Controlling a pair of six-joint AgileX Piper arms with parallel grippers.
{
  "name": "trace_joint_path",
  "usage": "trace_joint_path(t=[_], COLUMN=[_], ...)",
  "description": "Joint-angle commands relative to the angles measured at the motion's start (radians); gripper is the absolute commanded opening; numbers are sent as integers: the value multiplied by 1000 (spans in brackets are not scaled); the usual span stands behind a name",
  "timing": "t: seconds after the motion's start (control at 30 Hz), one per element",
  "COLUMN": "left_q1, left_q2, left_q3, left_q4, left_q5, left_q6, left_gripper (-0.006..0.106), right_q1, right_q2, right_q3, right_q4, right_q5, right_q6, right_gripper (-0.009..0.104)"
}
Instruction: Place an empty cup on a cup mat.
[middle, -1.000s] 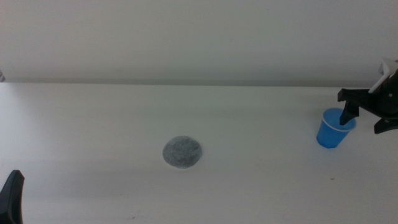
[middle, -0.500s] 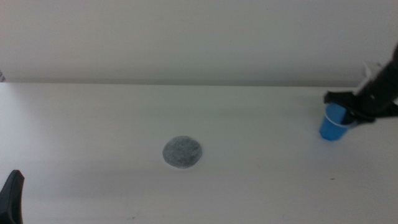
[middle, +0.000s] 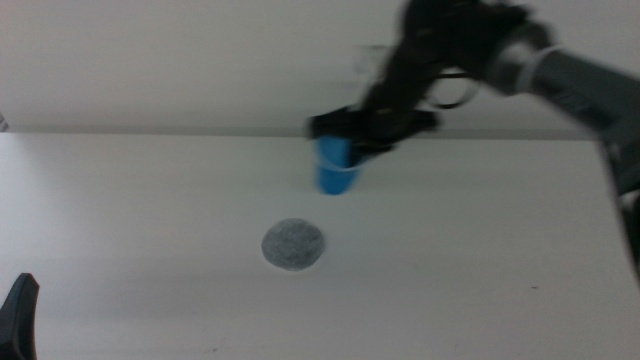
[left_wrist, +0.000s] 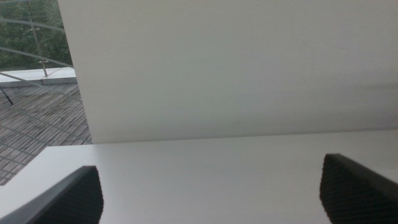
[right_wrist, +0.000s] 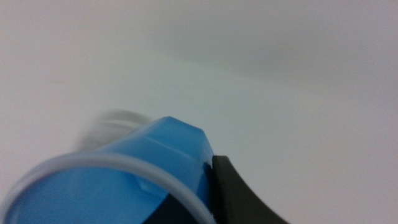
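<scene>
The blue cup (middle: 337, 172) hangs upright in the air, held at its rim by my right gripper (middle: 365, 133), which is shut on it. In the middle view the cup is up and to the right of the round mottled grey cup mat (middle: 293, 244), which lies flat on the white table. The right wrist view shows the cup (right_wrist: 134, 171) close up, with one dark finger (right_wrist: 239, 199) against its side and the blurred mat (right_wrist: 112, 124) beyond it. The cup looks empty. My left gripper (middle: 18, 315) waits at the bottom left corner, its jaws wide apart in the left wrist view (left_wrist: 211, 186).
The white table (middle: 480, 260) meets a plain white wall (middle: 200, 70) at the back. The right arm (middle: 560, 75) reaches in from the upper right, blurred. Nothing else stands on the table.
My right gripper has lifted the cup from the table's right side and carried it fast to the left, close to the mat. The left gripper has not moved.
</scene>
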Motion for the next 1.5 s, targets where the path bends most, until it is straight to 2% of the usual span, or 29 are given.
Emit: trace_joint_path(t=[0.0, 0.13, 0.27, 0.37, 0.43, 0.57, 0.7, 1.47], left_q1=[-8, -8, -8, -8, -8, -8, -8, -8], left_q2=[-40, -40, -40, -40, -40, -40, -40, -40], left_q3=[41, 41, 41, 41, 41, 41, 41, 41], left_q4=[0, 0, 0, 0, 0, 0, 0, 0], left_q5=[-12, -12, -12, -12, -12, -12, -12, -12], left_q6=[0, 0, 0, 0, 0, 0, 0, 0], left_gripper=[94, 94, 94, 94, 94, 94, 94, 94], right_q1=[61, 124, 138, 138, 138, 141, 143, 143], right_q2=[52, 148, 186, 193, 188, 160, 130, 179], right_q3=[-90, -226, -248, -248, -237, -195, -131, -116], right_q4=[-3, -3, 3, -49, -55, -16, -25, -35], right_q5=[26, 99, 121, 176, 176, 176, 176, 170], right_q6=[25, 48, 78, 101, 103, 91, 89, 97], right_gripper=[0, 0, 0, 0, 0, 0, 0, 0])
